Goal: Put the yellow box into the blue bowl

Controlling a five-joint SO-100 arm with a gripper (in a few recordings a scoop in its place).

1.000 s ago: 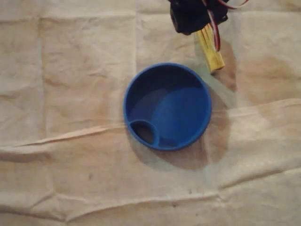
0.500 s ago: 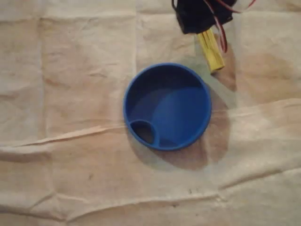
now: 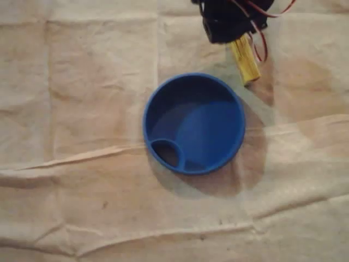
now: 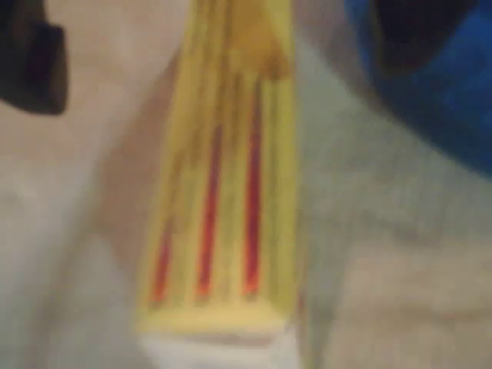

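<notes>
In the overhead view I see the yellow box (image 3: 245, 63) outside the blue bowl (image 3: 202, 125), just beside its far right rim, over the beige cloth (image 3: 82, 109). Its far end is hidden under the black gripper (image 3: 229, 27). In the wrist view the box, red-striped and blurred, runs down the middle, and I cannot tell if the jaws are apart or clamped on it.

Warm, fairly even light falls on the creased cloth (image 3: 82, 109) in the overhead view, which is slightly soft. The blue bowl (image 3: 193, 124) throws a broad shadow to its right. The wrist view is heavily blurred, with the yellow box (image 4: 223, 192) out of focus.
</notes>
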